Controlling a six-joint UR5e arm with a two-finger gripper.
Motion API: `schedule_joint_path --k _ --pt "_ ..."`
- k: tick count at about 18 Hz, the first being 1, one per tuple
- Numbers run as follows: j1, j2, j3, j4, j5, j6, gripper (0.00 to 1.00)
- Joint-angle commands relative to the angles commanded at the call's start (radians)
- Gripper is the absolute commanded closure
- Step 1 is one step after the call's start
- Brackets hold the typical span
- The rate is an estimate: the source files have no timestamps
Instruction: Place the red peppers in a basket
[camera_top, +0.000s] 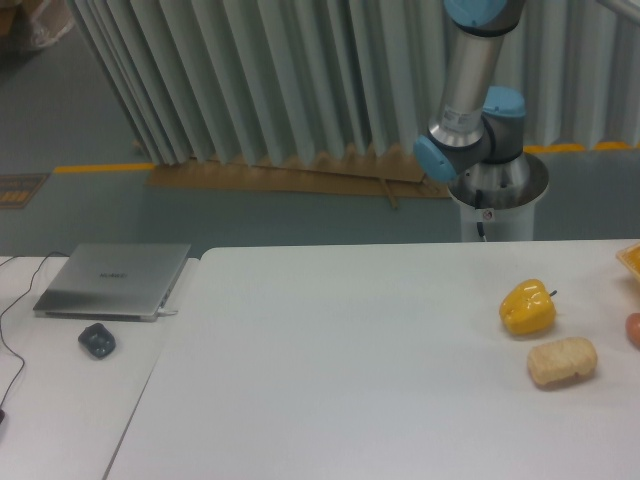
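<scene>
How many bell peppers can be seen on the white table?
2, possibly. The yellow pepper sits near the right end of the table, just behind the tan bread-like lump. A reddish thing cut by the right edge may be the red pepper. More could lie outside the frame.

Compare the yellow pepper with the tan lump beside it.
The yellow pepper is glossy bright yellow with a dark stem; the tan lump is matte, pale and stemless. The pepper is lobed, the lump a rounded block. The pepper lies farther back. Both rest on the white table.
</scene>
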Motion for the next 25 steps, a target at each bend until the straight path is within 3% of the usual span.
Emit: schedule_joint_path --k 8,18,25 --pt "-0.097 0.015 0.009 -0.003 0.002 -0.141 0.0" --pt "-0.256 0.043 0.006 -0.008 0.0 -0.454 0.0" --pt "-0.284 0.06 -0.002 -0.032 -0.006 -0.479 0.0"
